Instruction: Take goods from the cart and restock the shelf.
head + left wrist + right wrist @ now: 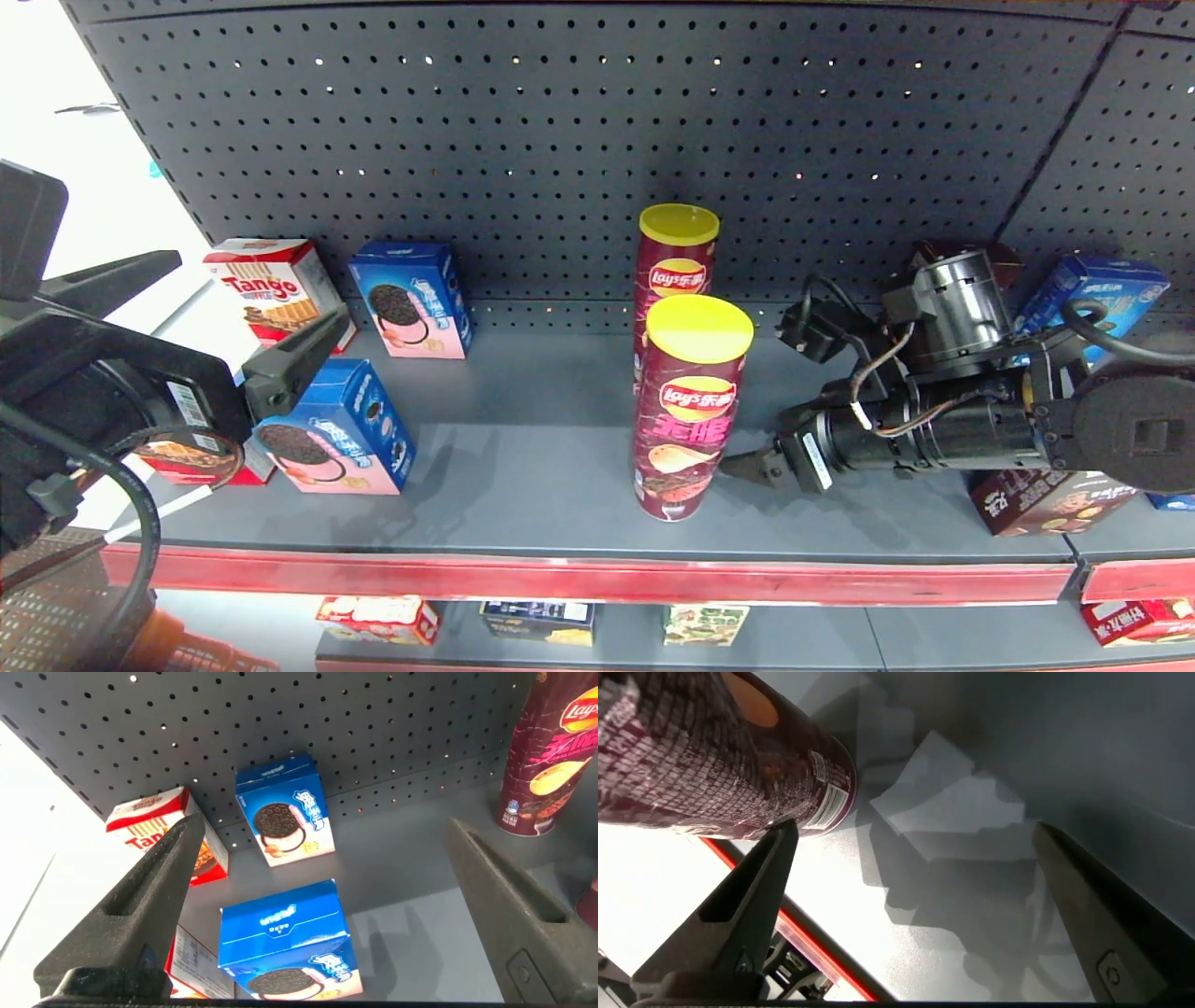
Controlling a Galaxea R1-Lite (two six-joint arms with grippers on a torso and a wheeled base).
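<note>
Well, our jaws gape empty: right gripper (pixel 747 464) just beside the front chips can (pixel 689 411), left gripper (pixel 322 835) by a blue cookie box (pixel 285 938).

- The shelf (pixel 523 485) is grey, with a red strip (pixel 597 577) on its front edge and a dark pegboard (pixel 560 121) behind it.
- Two cans with yellow lids stand upright in the middle: the front can (pixel 689 439), and the back can (pixel 674 266) close behind it.
- The right gripper (pixel 747 465) is low over the shelf, its tip just beside the lower part of the front can, on the right.
- The left gripper (pixel 262 282) hangs at the left end of the shelf, with one finger over a blue box (pixel 350 439).
- A wafer box (pixel 271 285) and a second blue box (pixel 415 299) stand near the pegboard.
- A brown box (pixel 1046 502) sits under the right arm.
</note>
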